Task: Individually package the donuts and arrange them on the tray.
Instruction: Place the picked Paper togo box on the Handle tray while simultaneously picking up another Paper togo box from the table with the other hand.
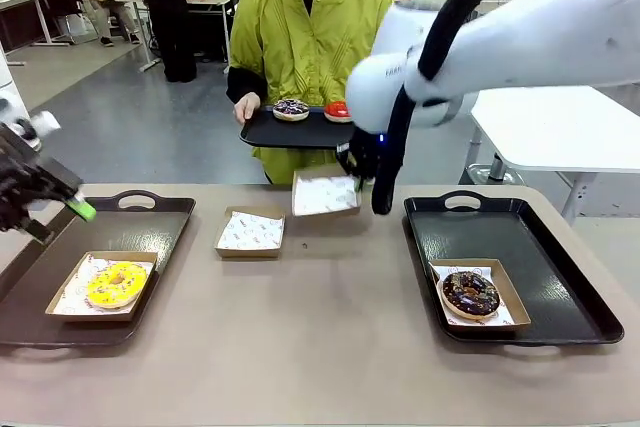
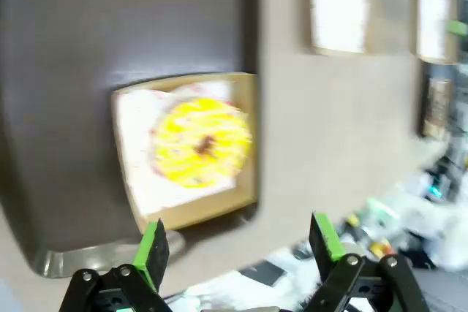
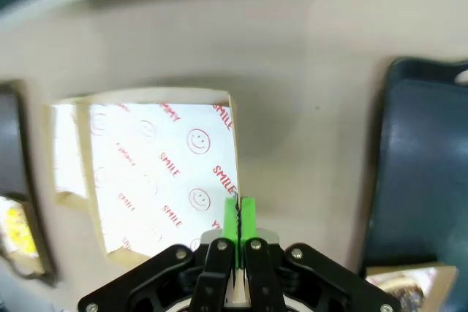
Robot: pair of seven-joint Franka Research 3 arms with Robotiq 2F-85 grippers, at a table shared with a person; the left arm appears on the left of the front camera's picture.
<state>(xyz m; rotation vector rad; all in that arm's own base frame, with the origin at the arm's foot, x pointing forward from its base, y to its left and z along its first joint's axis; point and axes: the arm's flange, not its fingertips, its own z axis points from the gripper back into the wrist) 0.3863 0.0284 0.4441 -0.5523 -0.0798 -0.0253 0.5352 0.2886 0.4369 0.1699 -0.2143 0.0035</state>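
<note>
1. Our left tool (image 2: 238,228) stands with its fingers wide apart, nothing between them, over the near part of the left tray (image 1: 125,237).
2. Our right tool (image 3: 240,206) is clamped on the side wall of a paper-lined box (image 3: 164,173), which we hold above the bench (image 1: 300,347) toward its far edge, about midway between the left and right corners. We see red smiley faces and "SMILE" on its paper.
3. Just beside that box, on the left tray's side, a second lined box (image 1: 250,232) rests on the bench near the far edge, with no donut in it.
4. The yellow donut (image 1: 116,285) sits in its own open box (image 1: 68,305), at the left tray's near right corner.
5. The chocolate donut with sprinkles (image 1: 470,295) sits in another open box (image 1: 515,309), by the near left corner of the right tray (image 1: 560,287).
6. Beyond the bench's far edge, the person (image 1: 310,42) holds a dark tray (image 1: 300,135), a hand (image 1: 246,107) at its left end. On it we see the purplish-dark donut with sprinkles (image 1: 291,110) and, to its right, the red donut (image 1: 338,111), both unboxed.
</note>
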